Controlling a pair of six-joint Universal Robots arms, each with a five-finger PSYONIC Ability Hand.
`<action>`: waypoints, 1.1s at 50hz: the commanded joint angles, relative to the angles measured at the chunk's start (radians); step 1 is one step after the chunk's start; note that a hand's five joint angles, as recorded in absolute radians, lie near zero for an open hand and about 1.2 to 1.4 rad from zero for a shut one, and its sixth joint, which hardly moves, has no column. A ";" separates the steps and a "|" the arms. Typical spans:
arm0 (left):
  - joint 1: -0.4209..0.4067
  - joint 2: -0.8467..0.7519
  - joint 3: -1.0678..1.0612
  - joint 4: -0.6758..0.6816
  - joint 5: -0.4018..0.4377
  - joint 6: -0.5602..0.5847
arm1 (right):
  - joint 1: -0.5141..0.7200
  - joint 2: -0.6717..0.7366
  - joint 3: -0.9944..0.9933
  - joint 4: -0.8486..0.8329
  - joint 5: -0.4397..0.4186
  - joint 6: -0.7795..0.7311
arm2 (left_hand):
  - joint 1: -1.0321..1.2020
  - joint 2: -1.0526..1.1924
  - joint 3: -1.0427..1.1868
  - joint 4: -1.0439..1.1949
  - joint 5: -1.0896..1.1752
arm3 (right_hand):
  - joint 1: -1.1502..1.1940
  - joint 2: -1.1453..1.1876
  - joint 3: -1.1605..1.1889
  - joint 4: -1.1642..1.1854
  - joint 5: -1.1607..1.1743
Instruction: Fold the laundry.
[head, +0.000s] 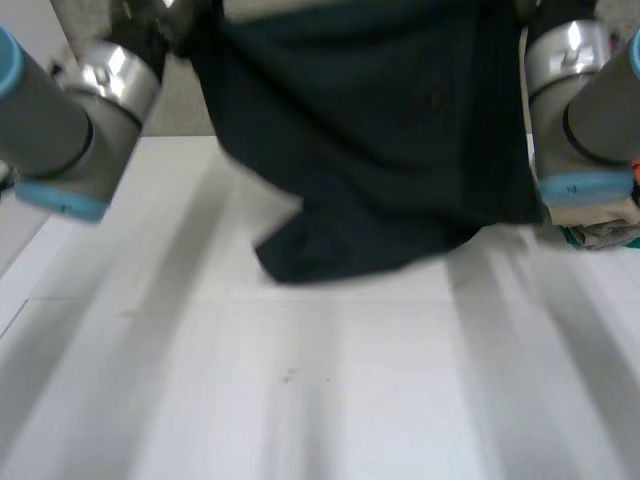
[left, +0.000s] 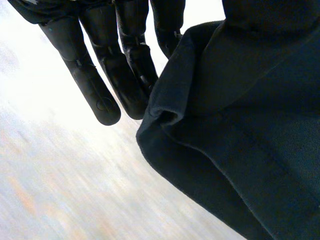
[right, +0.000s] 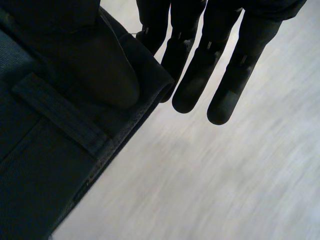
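A dark garment (head: 380, 150) hangs spread between my two raised arms, its lower edge drooping down to the white table (head: 320, 400). In the left wrist view my left hand (left: 100, 85) has straight fingers alongside a hemmed corner of the garment (left: 240, 125), which is pinched at the thumb side. In the right wrist view my right hand (right: 200, 75) pinches the waistband: the thumb (right: 107, 75) presses on the cloth (right: 30, 165) just above a belt loop (right: 60, 112), with the fingers behind the edge.
My left arm (head: 80, 130) and right arm (head: 585, 100) flank the garment high over the table's far part. A pile of light and teal cloth (head: 600, 232) lies at the table's right edge, under the right arm.
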 joint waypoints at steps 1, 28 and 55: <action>-0.004 0.120 -0.034 0.262 -0.047 -0.065 | -0.002 -0.041 -0.001 -0.268 -0.086 0.064 | 0.244 0.200 0.203 0.197 0.214 | 0.282 0.214 0.205 0.198 0.204; -0.069 0.454 -1.059 -0.012 -0.045 0.042 | -0.019 0.003 0.493 0.467 -0.241 -0.002 | 0.244 0.200 0.203 0.197 0.214 | 0.282 0.214 0.205 0.198 0.204; -0.175 0.736 -0.986 -0.803 -0.005 0.212 | -0.152 -0.638 0.943 0.998 -0.256 -0.460 | 0.244 0.200 0.203 0.197 0.214 | 0.282 0.214 0.205 0.198 0.204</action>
